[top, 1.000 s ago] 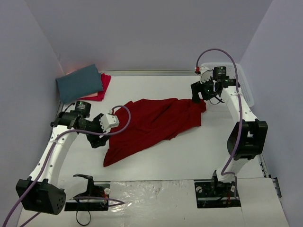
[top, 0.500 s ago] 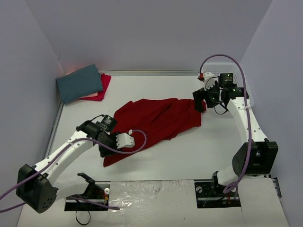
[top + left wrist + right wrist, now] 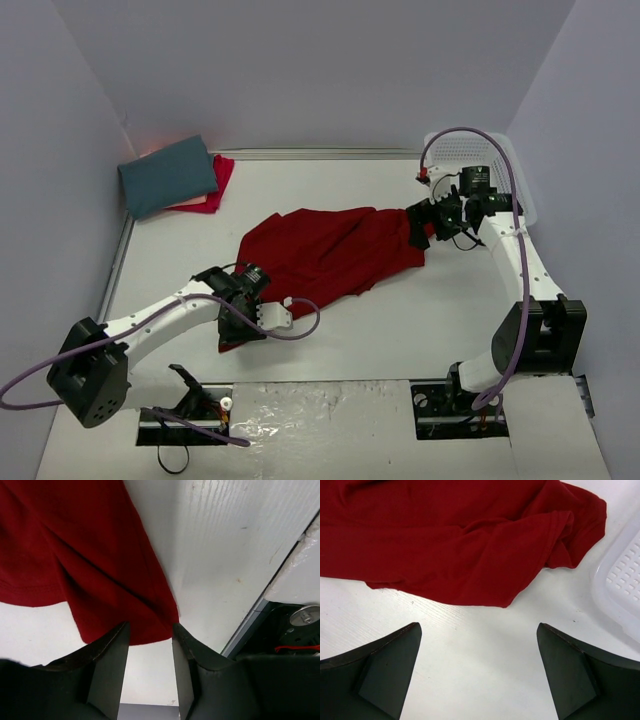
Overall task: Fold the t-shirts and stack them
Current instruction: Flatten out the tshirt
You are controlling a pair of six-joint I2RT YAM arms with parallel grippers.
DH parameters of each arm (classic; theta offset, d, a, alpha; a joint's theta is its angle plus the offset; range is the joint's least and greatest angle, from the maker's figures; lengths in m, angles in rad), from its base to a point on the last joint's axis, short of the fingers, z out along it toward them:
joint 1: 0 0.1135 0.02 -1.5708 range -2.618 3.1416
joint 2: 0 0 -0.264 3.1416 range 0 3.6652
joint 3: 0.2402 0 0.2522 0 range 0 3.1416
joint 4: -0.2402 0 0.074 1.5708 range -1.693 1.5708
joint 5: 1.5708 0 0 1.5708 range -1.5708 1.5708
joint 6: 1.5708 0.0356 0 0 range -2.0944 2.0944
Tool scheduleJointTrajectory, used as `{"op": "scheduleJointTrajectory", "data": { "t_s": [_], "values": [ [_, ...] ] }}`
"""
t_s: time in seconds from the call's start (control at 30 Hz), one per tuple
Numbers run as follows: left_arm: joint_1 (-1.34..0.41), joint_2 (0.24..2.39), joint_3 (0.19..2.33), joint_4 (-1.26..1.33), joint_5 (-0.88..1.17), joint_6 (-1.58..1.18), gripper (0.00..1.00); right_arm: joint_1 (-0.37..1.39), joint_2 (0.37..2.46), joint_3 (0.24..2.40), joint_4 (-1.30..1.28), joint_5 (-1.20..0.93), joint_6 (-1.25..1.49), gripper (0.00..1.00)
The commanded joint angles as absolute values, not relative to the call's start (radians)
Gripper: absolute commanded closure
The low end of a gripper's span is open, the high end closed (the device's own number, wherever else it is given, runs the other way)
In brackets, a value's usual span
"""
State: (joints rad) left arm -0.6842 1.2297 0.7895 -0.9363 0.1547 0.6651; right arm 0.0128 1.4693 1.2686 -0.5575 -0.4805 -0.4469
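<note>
- While a slate-teal cloth t-shirt sits stacked on a pinkish-red cloth t-shirt, your deep red cloth t-shirt lies unfolded.
- Your left end effector stands narrow at its corner; your right end effector is wide, empty.

Deep red t-shirt sprawls diagonally across the mid-worktop, near left to far right, and blocks any low pass there. Bare worktop: a wide patch at near right between shirt and near edge, a strip along the far wall, and a patch at left between the shirt and the folded stack. Far-left corner is taken by the teal shirt on the pinkish-red shirt. White mesh basket fills the far-right corner, near the right tool, so it's tight there. Left tool sits low at the shirt's near corner, close to the worktop's near edge.
</note>
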Motion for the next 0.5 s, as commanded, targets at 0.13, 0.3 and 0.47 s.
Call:
{"op": "scheduleJointTrajectory", "data": {
  "t_s": [0.13, 0.3, 0.47],
  "values": [
    [-0.709, 1.302, 0.790, -0.920, 0.117, 0.627, 0.66, 0.005, 1.427, 1.207, -0.545, -0.520, -0.449, 0.05],
    [-0.715, 1.333, 0.790, -0.900, 0.106, 0.629, 0.67, -0.025, 1.420, 1.198, -0.535, -0.532, -0.451, 0.05],
    [-0.715, 1.397, 0.792, -0.853, 0.080, 0.618, 0.67, -0.031, 1.424, 1.183, -0.526, -0.537, -0.454, 0.05]
  ]
}}
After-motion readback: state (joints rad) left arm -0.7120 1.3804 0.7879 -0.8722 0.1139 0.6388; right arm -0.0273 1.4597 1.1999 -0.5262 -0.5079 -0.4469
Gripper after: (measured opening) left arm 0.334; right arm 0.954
